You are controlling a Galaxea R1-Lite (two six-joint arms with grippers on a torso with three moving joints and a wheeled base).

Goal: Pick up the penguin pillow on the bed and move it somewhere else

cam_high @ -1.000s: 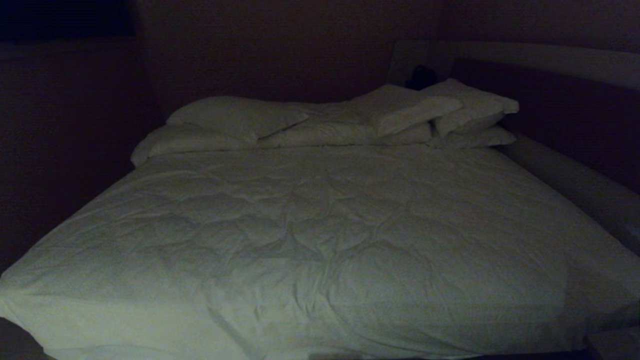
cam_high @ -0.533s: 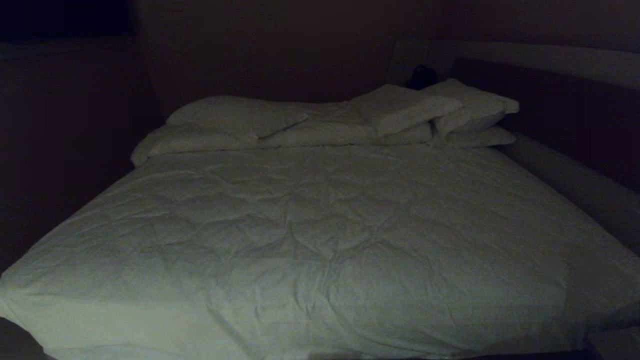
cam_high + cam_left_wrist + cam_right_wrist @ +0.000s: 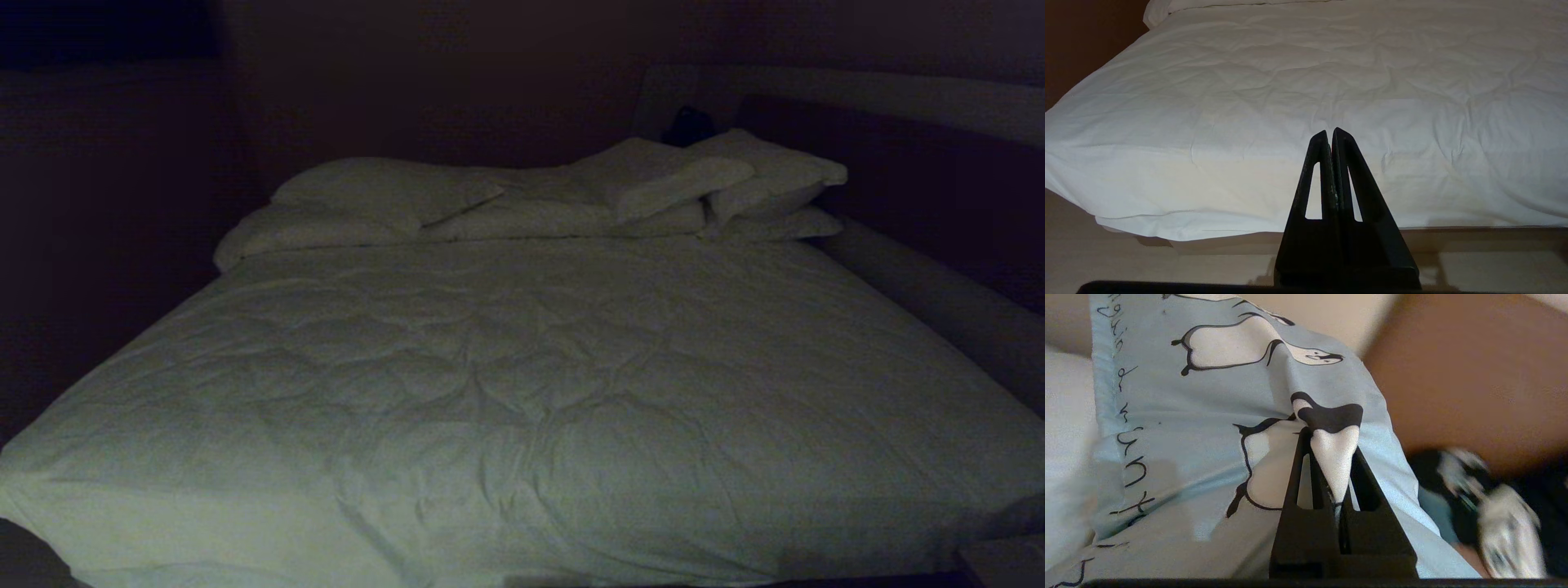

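From the head view, the bed [image 3: 522, 392] fills the dim room, its rumpled duvet [image 3: 457, 425] spread flat, with plain white pillows [image 3: 384, 196] stacked from 11 to 1 o'clock. Neither arm shows here, and no penguin pillow lies on the covers. Over the last second the faint shadow at about 4 o'clock near the foot corner has slipped away, which I take to mean the load has swung off to the side.

In the left wrist view, the left gripper [image 3: 1329, 132] hangs parked before the foot of the bed, its 2 fingers pressed together on nothing.

In the right wrist view, the right gripper [image 3: 1327, 457] is clenched on a pinch of the penguin pillow [image 3: 1208, 416], the cloth bunched up between its fingers. The pillow hangs off the bed, with bare brown wall or floor at 2 o'clock and a blurred dark heap [image 3: 1486, 514] at 4 o'clock. So the pickup looks done; what remains is finding a spot and letting go.
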